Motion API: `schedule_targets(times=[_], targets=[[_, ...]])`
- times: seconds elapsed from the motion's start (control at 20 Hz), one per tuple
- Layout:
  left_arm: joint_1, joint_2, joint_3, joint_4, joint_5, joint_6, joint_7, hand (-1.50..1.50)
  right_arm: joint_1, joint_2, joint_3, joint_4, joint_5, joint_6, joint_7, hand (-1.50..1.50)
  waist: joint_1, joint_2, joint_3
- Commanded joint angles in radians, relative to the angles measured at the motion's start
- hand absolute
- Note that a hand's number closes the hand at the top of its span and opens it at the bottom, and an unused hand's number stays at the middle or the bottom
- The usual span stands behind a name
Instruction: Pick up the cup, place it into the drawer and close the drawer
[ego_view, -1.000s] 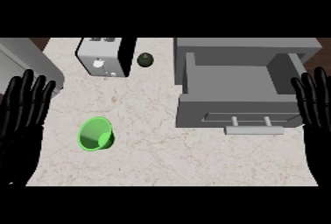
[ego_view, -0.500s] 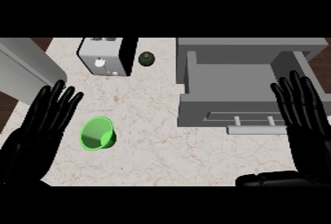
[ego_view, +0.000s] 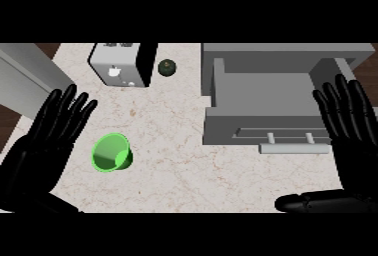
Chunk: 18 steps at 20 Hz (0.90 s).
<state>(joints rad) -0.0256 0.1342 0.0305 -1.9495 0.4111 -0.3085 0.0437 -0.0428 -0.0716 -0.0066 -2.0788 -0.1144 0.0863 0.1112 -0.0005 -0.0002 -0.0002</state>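
- Spreading flat over the counter (ego_view: 192, 165), the left hand (ego_view: 44, 150) shows straight fingers fanned toward the far edge, holding nothing.
- Just right of that hand stands the green cup (ego_view: 111, 153), upright with its mouth facing up; a narrow strip of counter separates the two.
- Beyond the left hand's fingertips stands a white toaster (ego_view: 122, 65), and a small dark round object (ego_view: 167, 67) sits just right of it.
- A grey cabinet edge (ego_view: 22, 75) runs diagonally past the left hand's outer side.
- On the other side, the right hand (ego_view: 351, 135) is likewise wide open, fingers straight and pointing away, thumb stretched low along the bottom, gripping nothing.
- Its fingers overlap the right end of the open grey drawer (ego_view: 258, 100), which is pulled out from its housing.
- The drawer's front panel, with a pale bar handle (ego_view: 291, 137), lies just left of the right palm.
- The cup rests well apart from the drawer, across the marbled counter, nearer the left hand than the right.
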Motion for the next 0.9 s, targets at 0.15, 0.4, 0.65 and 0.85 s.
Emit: schedule_targets(times=[0.15, 0.4, 0.65, 0.85], targets=[[0.066, -0.024, -0.004, 0.029, -0.038, -0.045, -0.049, -1.5, -0.061, 0.007, -0.001, 0.005, 0.0, -0.015, 0.044, -1.5, 0.002, 0.0, 0.0], [-0.009, -0.006, 0.035, 0.052, -0.034, -0.011, 0.01, -1.5, 0.022, 0.046, 0.06, 0.069, 0.066, 0.004, -0.088, -1.5, 0.001, 0.0, 0.0], [0.106, -0.023, 0.018, 0.048, -0.084, -0.052, -0.065, -1.5, -0.036, 0.045, 0.051, 0.036, 0.075, -0.03, -0.025, -1.5, 0.003, 0.0, 0.0], [0.07, -0.043, -0.002, 0.082, -0.126, -0.01, -0.035, -1.5, -0.09, 0.037, 0.039, -0.034, 0.069, -0.07, 0.093, -1.5, 0.002, 0.0, 0.0]])
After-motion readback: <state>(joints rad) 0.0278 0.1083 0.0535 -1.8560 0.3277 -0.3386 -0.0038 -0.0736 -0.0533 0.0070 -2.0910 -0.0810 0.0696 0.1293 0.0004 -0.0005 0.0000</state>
